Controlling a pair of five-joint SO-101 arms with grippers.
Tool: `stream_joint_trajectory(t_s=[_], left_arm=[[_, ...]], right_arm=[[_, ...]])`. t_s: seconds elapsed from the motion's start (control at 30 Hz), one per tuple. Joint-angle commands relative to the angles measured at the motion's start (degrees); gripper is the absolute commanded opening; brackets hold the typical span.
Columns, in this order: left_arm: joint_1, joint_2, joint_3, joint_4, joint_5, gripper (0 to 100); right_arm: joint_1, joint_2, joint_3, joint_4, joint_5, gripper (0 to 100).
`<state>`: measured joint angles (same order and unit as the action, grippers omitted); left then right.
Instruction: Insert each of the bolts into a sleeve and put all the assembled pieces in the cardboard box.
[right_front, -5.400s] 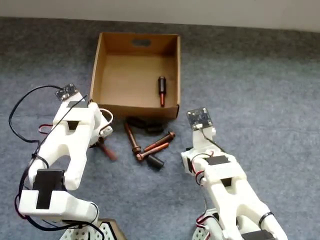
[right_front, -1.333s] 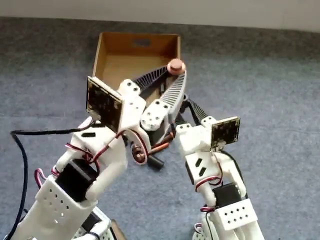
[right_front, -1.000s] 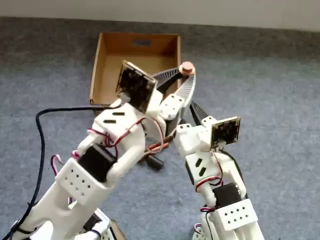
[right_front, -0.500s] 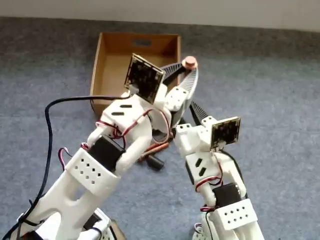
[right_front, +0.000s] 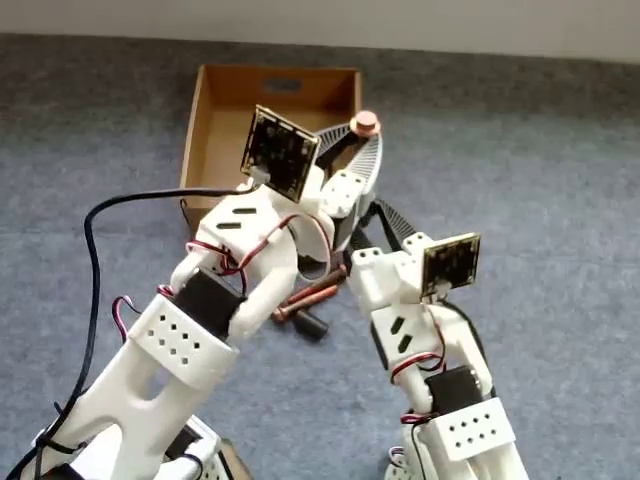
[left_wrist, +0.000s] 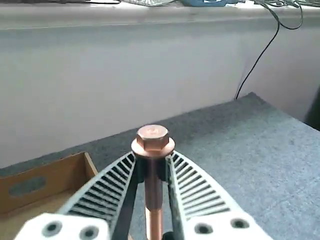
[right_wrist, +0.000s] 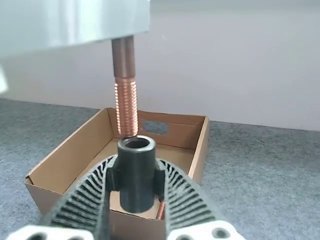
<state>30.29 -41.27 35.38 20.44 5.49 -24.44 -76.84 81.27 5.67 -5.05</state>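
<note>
My left gripper (left_wrist: 152, 161) is clamped on a bolt (left_wrist: 153, 143), head up. My right gripper (right_wrist: 136, 165) grips a sleeve (right_wrist: 136, 180) upright, the bolt's threaded tip just above its mouth, near the box (right_wrist: 75, 165).

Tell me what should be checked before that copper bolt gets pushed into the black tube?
1. Left fingers shut on the bolt: ok.
2. Right fingers shut on the sleeve: ok.
3. Sleeve's open end faces the bolt's threaded tip: ok.
4. Bolt tip centred over the opening: cannot tell. It looks slightly off to one side, and depth is unclear.
5. Bolt and sleeve in line: ok, both look upright in the right wrist view.
6. Cardboard box open and close by: ok.
</note>
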Motion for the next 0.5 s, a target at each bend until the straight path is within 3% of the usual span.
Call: stream_joint_trajectory(t_s=[0.0,0.47], left_arm=[[0.2,-0.7,-0.7,-1.2,0.3,1],[1.3,-0.7,-2.3,-1.1,0.4,1]], right_arm=[[-0.1,-1.2,-0.9,-1.2,-0.6,0.5],[-0.1,-1.2,-0.9,-1.1,-0.6,0.5]])
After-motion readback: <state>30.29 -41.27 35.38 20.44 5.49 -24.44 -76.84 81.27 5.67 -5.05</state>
